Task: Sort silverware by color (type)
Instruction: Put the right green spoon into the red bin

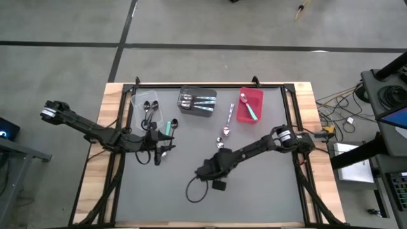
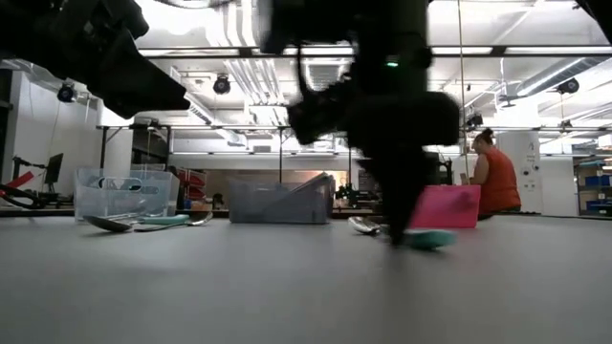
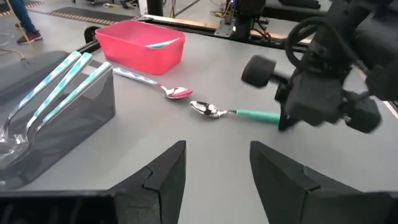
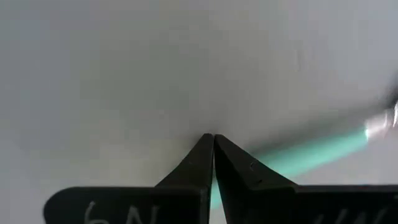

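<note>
A spoon with a silver bowl (image 3: pixel 208 110) and a teal handle (image 3: pixel 256 115) lies flat on the grey mat near the table's middle. My right gripper (image 4: pixel 212 138) points down over the handle's free end, fingers shut with nothing between their tips; the handle (image 4: pixel 314 155) runs off behind one finger. My left gripper (image 3: pixel 217 180) hovers open and empty at the left (image 1: pixel 159 154). Another spoon (image 1: pixel 227 121) lies on the mat by the red bin. Teal-handled spoons (image 3: pixel 59 81) lie in the grey bin. My right gripper stands with shut fingers (image 2: pixel 392 234) at the teal handle near its free end, pointing down from above. Whether the fingertips touch the handle I cannot tell, since the gripper itself covers that place. The spoon lies flat on the mat.
Three bins stand along the far edge: a clear bin (image 1: pixel 145 102) with black spoons, a grey bin (image 1: pixel 197 102) and a red bin (image 1: pixel 250 105) holding one teal-handled spoon. Loose spoons (image 1: pixel 170 127) lie by my left gripper. A person (image 2: pixel 492 177) sits beyond the table.
</note>
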`<state>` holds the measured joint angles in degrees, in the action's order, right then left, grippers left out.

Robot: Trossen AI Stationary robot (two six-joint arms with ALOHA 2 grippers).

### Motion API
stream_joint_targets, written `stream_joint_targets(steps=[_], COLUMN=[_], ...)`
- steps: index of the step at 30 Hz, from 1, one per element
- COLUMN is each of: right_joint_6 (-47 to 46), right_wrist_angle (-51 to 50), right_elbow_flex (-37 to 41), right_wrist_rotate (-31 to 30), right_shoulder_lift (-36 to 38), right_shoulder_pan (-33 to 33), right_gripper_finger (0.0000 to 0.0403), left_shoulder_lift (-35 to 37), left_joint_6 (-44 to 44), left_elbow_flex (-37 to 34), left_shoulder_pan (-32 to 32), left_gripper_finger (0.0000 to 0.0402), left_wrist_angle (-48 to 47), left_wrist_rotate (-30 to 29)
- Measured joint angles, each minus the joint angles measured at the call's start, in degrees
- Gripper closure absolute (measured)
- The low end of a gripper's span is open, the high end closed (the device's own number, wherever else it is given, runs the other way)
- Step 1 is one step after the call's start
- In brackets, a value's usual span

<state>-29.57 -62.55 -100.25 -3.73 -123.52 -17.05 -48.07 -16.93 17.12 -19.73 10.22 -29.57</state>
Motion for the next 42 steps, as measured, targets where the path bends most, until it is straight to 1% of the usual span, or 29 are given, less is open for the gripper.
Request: stream_joint_targets(steps=[3,7,10,13,16,19,23,25,29,33,37,42], right_joint_6=[-5.5,-11.8,-13.5,-12.7,-9.9,-6.7,-2.2,-0.6,3.6,6.2,6.0,3.0], right_wrist_angle=[-6.8,-10.0,-9.8,-8.6,-5.7,-3.3,-0.8,0.1,4.1,9.4,14.0,20.5], right_elbow_flex=[0.2,0.1,0.1,0.2,0.2,0.2,0.4,1.2,5.7,12.8,20.4,28.1], right_wrist_rotate=[0.1,-0.3,-0.5,-1.3,-3.4,-3.9,-8.4,-9.4,-9.4,-9.4,-9.4,-9.4], right_shoulder_lift=[0.8,3.4,5.4,7.5,8.9,9.9,11.5,11.9,13.4,16.5,19.7,24.0], right_shoulder_pan=[-0.3,-0.4,0.2,1.4,2.3,2.8,3.4,4.2,5.8,7.3,7.8,7.9], right_gripper_finger=[0.0394,0.0394,0.0394,0.0394,0.0394,0.0394,0.0394,0.0394,0.0394,0.0394,0.0394,0.0394], left_shoulder_lift=[-0.6,-1.3,-1.9,-2.5,-3.1,-3.8,-4.9,-5.7,-7.4,-8.9,-10.3,-11.6], left_joint_6=[0.0,0.0,-0.1,-0.2,-0.2,-0.2,-0.2,-0.1,0.0,0.2,-0.5,-0.6], left_elbow_flex=[0.0,0.0,0.0,0.0,0.0,0.0,0.0,0.0,0.0,0.0,0.0,0.0], left_shoulder_pan=[0.0,0.0,0.0,0.0,0.0,0.0,0.0,0.0,0.1,0.1,0.1,0.1], left_gripper_finger=[0.0242,0.0242,0.0242,0.0242,0.0242,0.0242,0.0242,0.0242,0.0242,0.0242,0.0242,0.0242], left_wrist_angle=[0.2,0.5,1.1,1.7,2.9,4.3,5.9,7.1,9.1,10.6,11.0,12.5], left_wrist_rotate=[0.0,-0.1,-0.1,-0.1,-0.1,-0.1,-0.1,-0.1,-0.1,-0.6,-0.9,-1.0])
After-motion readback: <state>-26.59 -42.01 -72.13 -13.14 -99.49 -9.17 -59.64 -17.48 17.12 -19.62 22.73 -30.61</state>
